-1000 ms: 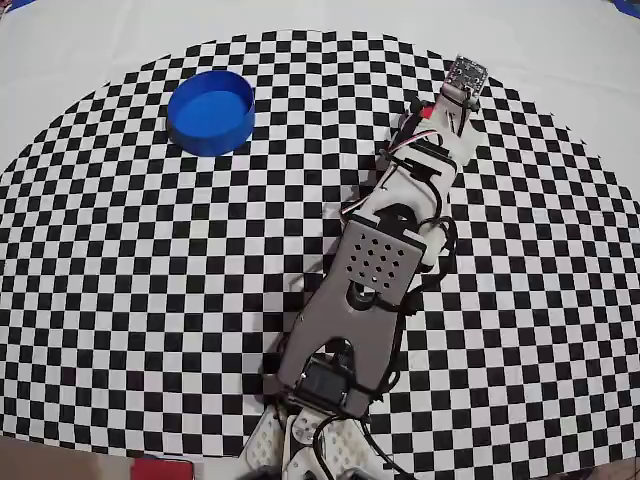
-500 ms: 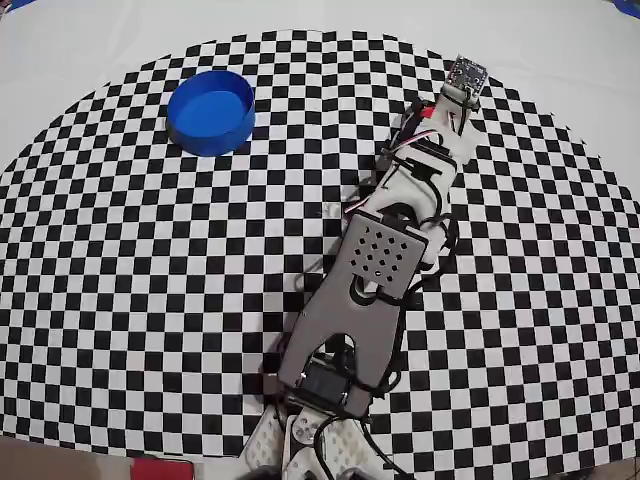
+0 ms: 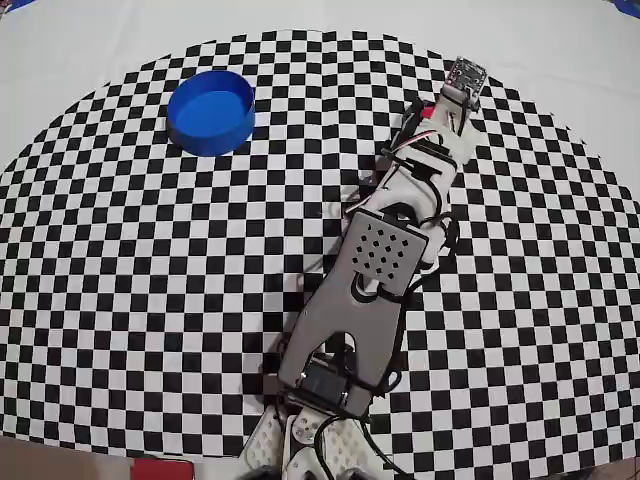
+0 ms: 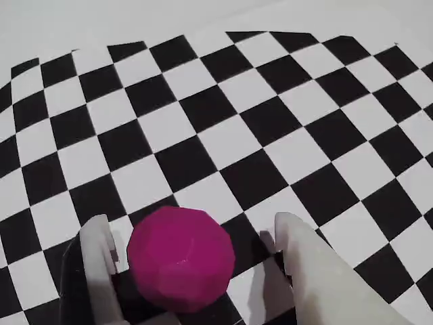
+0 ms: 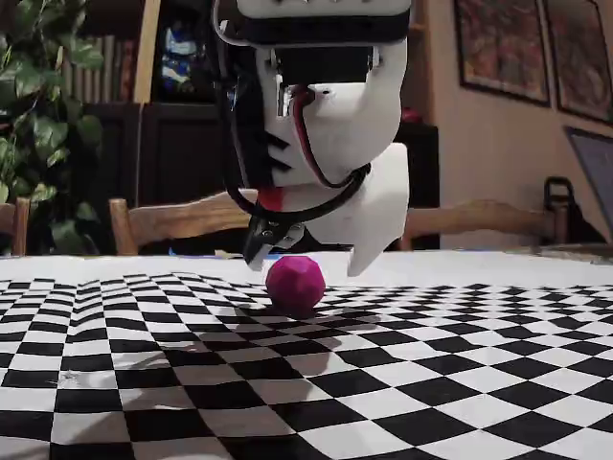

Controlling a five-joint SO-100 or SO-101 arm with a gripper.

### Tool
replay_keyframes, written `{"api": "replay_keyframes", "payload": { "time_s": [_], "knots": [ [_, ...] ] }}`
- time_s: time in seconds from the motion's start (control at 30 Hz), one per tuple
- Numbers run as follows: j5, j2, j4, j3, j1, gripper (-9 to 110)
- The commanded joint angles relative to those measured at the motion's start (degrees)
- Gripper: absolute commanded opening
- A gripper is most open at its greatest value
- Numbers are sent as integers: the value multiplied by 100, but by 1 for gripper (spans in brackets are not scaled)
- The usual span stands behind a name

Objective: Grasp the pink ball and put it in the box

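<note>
The pink ball (image 4: 180, 261) lies on the checkered cloth between my gripper's (image 4: 191, 222) two white fingers, with a gap on each side. In the fixed view the ball (image 5: 295, 280) rests on the cloth, and the open gripper (image 5: 306, 264) hangs just over and around it. From overhead the ball is hidden under the arm, whose gripper end (image 3: 452, 118) reaches toward the far right of the cloth. The box (image 3: 210, 140), a round blue tub, stands far off at the upper left and holds nothing.
The checkered cloth (image 3: 150, 300) covers the table; white table surface shows beyond its far edge. My arm's base (image 3: 320, 420) sits at the near edge. A wooden chair back (image 5: 163, 222) and dark furniture stand behind the table in the fixed view.
The arm has barely shifted over the last second; the box has not moved.
</note>
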Motion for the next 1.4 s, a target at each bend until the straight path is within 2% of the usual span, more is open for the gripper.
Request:
{"api": "replay_keyframes", "payload": {
  "time_s": [0.0, 1.37],
  "knots": [
    [44, 0, 44, -343, 26, 28],
    [44, -563, 105, -1037, 0, 28]
  ]
}}
